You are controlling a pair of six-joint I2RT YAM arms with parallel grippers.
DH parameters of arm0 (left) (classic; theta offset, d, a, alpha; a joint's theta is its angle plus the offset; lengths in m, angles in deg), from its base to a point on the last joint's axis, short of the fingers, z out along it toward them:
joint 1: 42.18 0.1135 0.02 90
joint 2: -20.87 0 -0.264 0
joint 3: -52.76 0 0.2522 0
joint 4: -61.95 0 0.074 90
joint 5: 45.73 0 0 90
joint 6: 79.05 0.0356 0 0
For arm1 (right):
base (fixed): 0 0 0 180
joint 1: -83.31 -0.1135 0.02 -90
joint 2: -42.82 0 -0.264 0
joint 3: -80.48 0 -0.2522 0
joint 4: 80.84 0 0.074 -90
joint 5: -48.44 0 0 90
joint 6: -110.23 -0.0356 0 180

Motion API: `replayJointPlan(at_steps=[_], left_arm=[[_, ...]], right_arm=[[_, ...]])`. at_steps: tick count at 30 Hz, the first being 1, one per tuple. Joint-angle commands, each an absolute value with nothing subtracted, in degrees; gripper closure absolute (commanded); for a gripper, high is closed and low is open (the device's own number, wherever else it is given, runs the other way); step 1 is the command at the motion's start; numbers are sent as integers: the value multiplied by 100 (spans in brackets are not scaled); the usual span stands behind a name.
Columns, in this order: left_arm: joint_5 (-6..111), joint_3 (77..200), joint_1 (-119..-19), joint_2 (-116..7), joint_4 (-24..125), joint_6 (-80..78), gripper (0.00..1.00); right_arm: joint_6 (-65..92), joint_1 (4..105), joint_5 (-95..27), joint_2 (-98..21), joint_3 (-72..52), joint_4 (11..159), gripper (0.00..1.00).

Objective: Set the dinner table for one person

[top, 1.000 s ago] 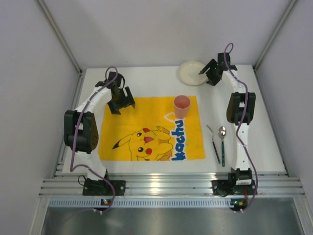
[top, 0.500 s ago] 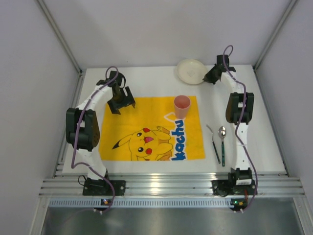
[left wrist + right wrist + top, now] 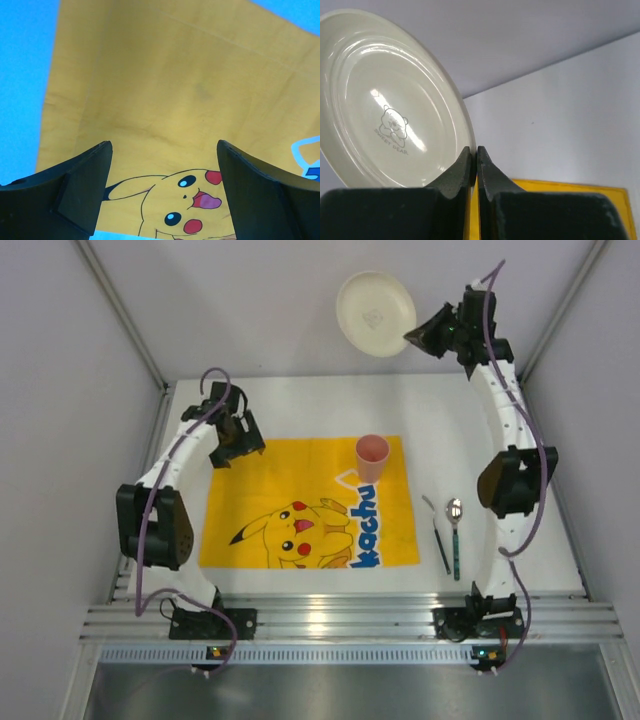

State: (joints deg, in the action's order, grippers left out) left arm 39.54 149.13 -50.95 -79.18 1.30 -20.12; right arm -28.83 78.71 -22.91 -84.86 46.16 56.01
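Aloft, the right gripper [image 3: 476, 152] pinches the cream plate [image 3: 385, 100], its lower edge hidden behind the fingers; the left gripper [image 3: 164, 146] gapes over the Pikachu mat [image 3: 165, 85].

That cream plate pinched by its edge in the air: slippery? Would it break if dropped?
Probably slippery: the plate looks glossy, with bright glare, and the right end effector grips only a thin bit of rim. It looks rigid, keeping a flat, even shape though tilted. If ceramic it could break, but I cannot tell the material.
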Motion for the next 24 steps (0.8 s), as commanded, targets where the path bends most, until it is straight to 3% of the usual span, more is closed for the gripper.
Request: replayJointPlan(at_steps=[1, 6, 13, 17, 24], left_arm=[[3233, 15027, -4860, -7178, 12, -1955, 9], [2740, 14967, -4464, -6852, -172, -1981, 9], [1414, 14712, -3840, -6412, -673, -2323, 6], [955, 14632, -3813, -6158, -841, -2684, 4], [1429, 14465, -3813, -5920, -736, -2650, 4]], right_arm=[[-2286, 7102, -2011, -7233, 4398, 5237, 100], [-1660, 5952, -2573, -6469, 4072, 3894, 100], [-1607, 5185, -3242, -5826, 2228, 3539, 100], [-1326, 5010, -3602, -6290, 2427, 3197, 100], [-958, 4543, -3620, -7512, 3410, 2950, 100]])
